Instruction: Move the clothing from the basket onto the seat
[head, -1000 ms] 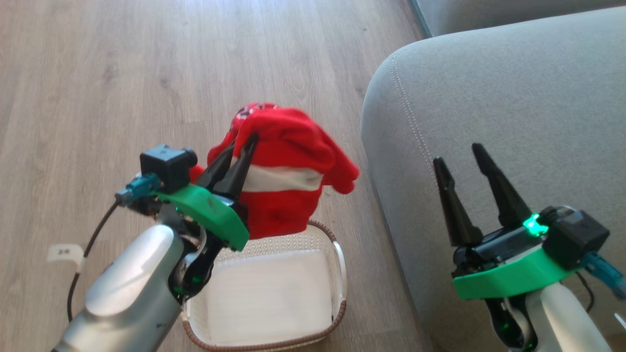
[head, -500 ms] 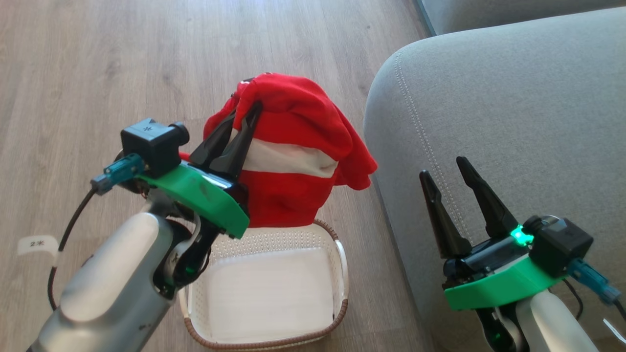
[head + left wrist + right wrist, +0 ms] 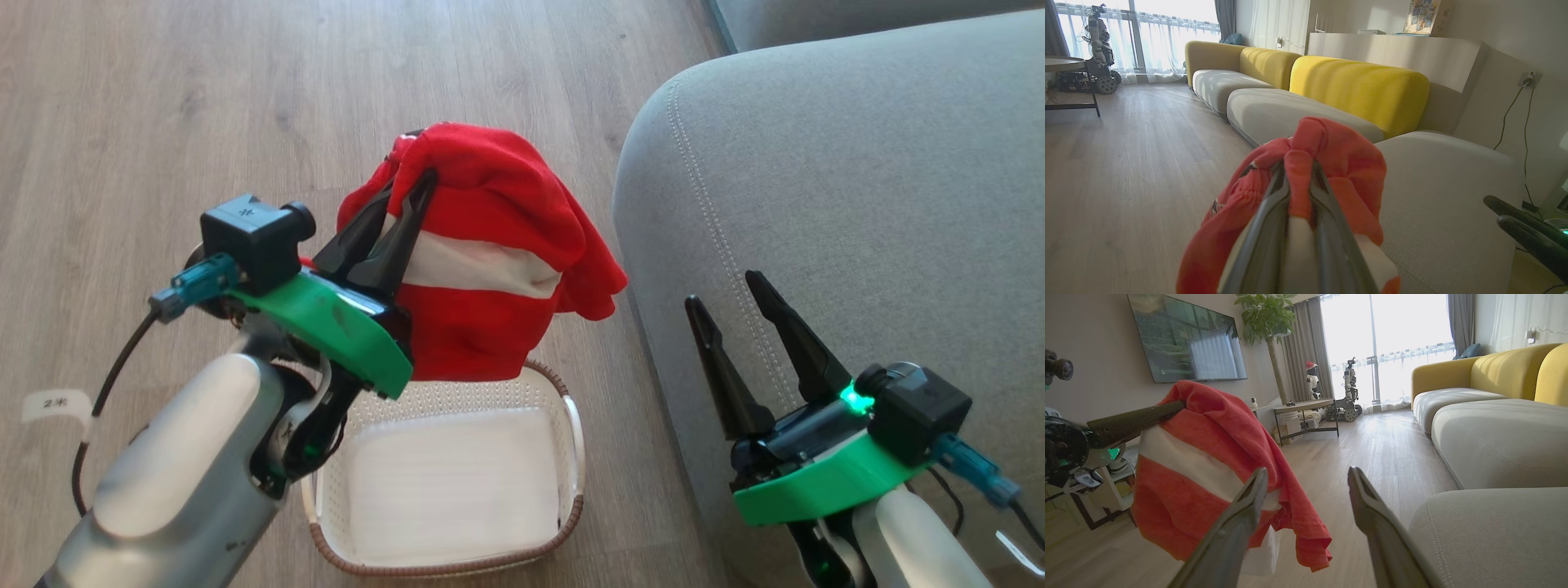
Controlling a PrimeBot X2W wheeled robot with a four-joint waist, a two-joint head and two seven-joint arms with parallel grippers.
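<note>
Clothing [image 3: 498, 237] hangs bunched at the frame's centre. Your left gripper [image 3: 411, 181] has its fingers clamped tight on a fold, holding it clear above the empty basket [image 3: 574, 441] at bottom centre. The seat [image 3: 857, 163] takes up the right side, so imo swing right and carry high enough that the dangling hem clears the cushion edge before you let go. Your right gripper [image 3: 723, 290], lower right, has fingers apart and holds nothing, so keep it out of the path.
</note>
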